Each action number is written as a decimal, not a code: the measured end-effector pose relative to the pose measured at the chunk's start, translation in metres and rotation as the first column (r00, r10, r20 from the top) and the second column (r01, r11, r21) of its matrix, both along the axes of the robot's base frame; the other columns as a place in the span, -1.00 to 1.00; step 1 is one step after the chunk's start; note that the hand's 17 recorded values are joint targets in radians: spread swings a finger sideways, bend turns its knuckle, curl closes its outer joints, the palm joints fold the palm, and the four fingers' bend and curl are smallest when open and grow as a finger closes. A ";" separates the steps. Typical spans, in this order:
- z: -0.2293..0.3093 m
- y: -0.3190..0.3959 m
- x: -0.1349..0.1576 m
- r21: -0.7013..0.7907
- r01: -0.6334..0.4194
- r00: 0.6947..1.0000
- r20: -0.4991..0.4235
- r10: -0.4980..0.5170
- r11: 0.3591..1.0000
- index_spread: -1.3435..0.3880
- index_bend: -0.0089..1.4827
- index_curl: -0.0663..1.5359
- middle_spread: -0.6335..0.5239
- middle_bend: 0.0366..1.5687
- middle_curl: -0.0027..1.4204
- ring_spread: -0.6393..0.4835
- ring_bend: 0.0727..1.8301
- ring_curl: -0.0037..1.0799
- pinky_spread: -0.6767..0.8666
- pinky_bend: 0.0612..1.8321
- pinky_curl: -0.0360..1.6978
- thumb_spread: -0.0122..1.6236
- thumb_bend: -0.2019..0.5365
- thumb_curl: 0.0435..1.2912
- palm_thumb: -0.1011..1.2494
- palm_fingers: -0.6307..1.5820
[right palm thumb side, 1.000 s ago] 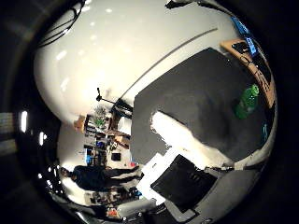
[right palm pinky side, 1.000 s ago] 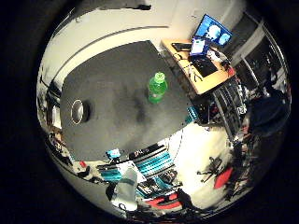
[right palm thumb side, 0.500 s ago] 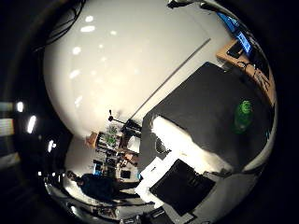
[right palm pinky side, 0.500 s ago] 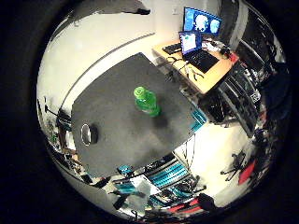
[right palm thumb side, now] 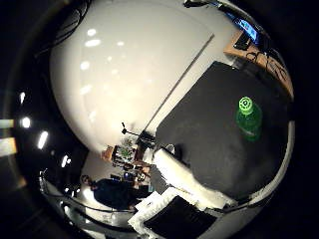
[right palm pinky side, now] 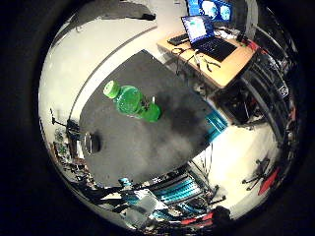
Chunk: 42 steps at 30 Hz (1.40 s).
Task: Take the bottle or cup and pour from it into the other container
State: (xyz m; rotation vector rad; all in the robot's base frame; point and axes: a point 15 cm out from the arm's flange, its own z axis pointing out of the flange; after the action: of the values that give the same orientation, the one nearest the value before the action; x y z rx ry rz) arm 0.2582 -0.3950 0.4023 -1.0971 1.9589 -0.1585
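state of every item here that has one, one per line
green plastic bottle: upright on the dark table, green cap on, not held
small dark round cup: standing on the dark table, apart from the bottle, contents not visible
dark grey table: carries only the bottle and cup
open laptop: on the wooden desk, screen lit
robot hand: above the table, touching nothing

Both cameras are riding on the palm of the hand (right palm thumb side: 184, 204), looking down from well above the dark desk (right palm pinky side: 147, 147). The little-finger-side one is taking in the whole desk, with the green bottle (right palm pinky side: 132, 101) standing near its middle, a cup (right palm pinky side: 92, 142) near one edge, and a wooden table with a laptop (right palm pinky side: 204, 34) beyond. The thumb-side one is facing more toward the white wall (right palm thumb side: 124, 64), its own white fingers crowding in. Both are sharing the desk and bottle.
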 end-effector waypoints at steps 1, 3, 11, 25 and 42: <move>-0.004 -0.001 0.000 0.012 -0.008 1.000 0.012 0.007 1.000 0.25 -0.78 -0.60 0.14 -0.61 -0.49 0.42 -0.39 -0.62 0.49 0.03 -0.96 0.34 -0.52 -0.56 -0.16 -0.29; -0.011 -0.003 0.000 0.024 -0.031 0.999 0.035 0.030 0.999 0.25 -0.78 -0.59 0.14 -0.60 -0.49 0.42 -0.40 -0.62 0.50 0.02 -0.96 0.35 -0.51 -0.56 -0.16 -0.29; -0.036 -0.011 0.002 0.086 -0.057 0.994 0.096 0.048 0.995 0.25 -0.78 -0.58 0.15 -0.60 -0.50 0.42 -0.41 -0.62 0.50 0.02 -0.96 0.35 -0.52 -0.57 -0.16 -0.31; -0.091 -0.011 -0.001 0.208 -0.140 0.976 0.192 0.100 0.968 0.25 -0.77 -0.57 0.14 -0.60 -0.51 0.40 -0.44 -0.62 0.50 -0.01 -0.96 0.35 -0.52 -0.56 -0.14 -0.31; -0.141 -0.014 -0.001 0.295 -0.152 0.974 0.205 0.093 0.943 0.25 -0.78 -0.57 0.12 -0.63 -0.51 0.39 -0.47 -0.60 0.50 -0.03 -0.96 0.34 -0.51 -0.55 -0.11 -0.31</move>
State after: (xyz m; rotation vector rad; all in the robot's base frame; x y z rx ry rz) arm 0.2576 -0.4087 0.2615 -0.9556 1.6726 0.1079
